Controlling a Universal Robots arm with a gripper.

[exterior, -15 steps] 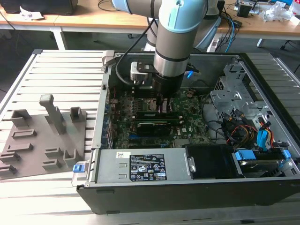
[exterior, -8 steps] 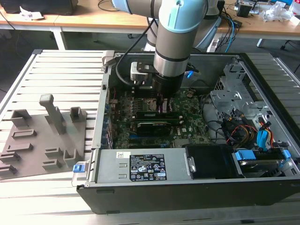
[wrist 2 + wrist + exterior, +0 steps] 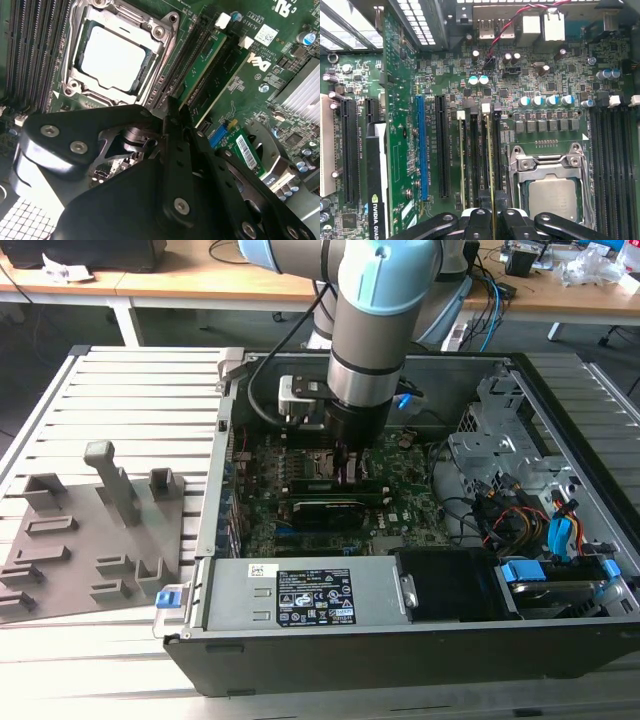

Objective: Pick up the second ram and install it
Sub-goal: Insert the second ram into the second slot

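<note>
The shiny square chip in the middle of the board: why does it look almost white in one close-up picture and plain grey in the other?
In the second wrist view the processor catches glare and washes out to near white, while the black gripper in front is dark and soft. In the first wrist view the same chip reads grey; the brightest patch there is the slatted table.

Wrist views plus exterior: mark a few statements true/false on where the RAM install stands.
1. The gripper is down inside the open computer case. True.
2. The processor sits in its socket. True.
3. The gripper hangs over the grey holder tray. False: the tray lies outside the case, at the exterior view's left, away from the gripper.
4. A green RAM stick stands in a slot beside the processor socket. True.
5. The case is closed. False: the motherboard is exposed.
</note>
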